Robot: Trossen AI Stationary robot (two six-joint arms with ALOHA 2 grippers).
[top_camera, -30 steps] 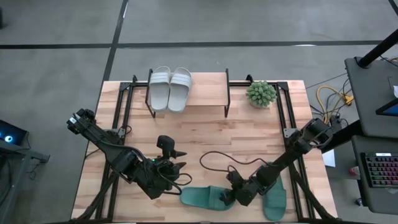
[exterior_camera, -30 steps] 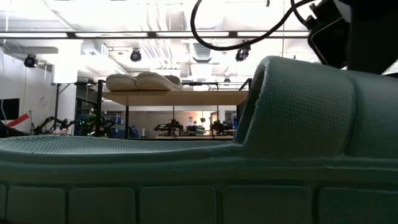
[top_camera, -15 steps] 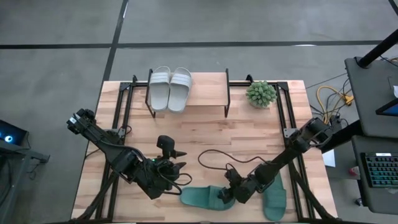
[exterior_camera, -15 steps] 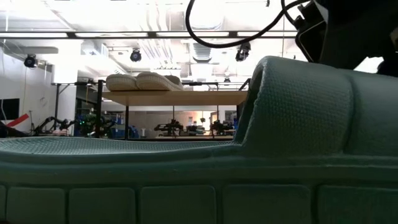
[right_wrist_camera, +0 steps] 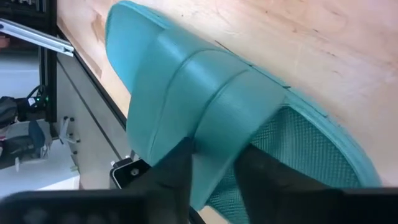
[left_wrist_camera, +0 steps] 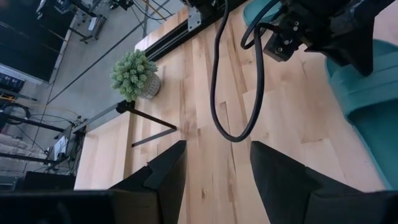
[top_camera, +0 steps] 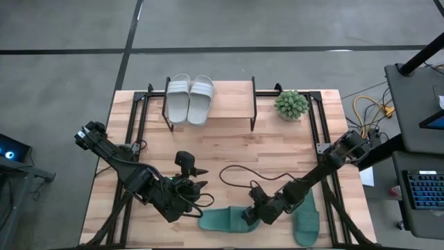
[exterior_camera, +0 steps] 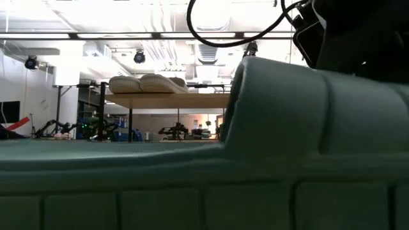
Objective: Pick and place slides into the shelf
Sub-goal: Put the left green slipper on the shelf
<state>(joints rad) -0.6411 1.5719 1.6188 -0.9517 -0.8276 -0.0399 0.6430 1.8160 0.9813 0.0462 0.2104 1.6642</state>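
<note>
Down at the worktop's front edge, the right gripper has its two dark fingers pinched on the wide ribbed strap of a teal green foam slide sandal, one finger tucked under the strap. The second teal sandal lies just beside it toward the front right corner. Two pale grey-white foam slides sit together on the small light-wood rack with black legs by the back edge. The left gripper waits near the front with its fingers parted, holding nothing.

My right gripper sits low at the near edge, its fingers pinching either side of a teal slide's strap. My left gripper waits to the left, fingers parted.
</note>
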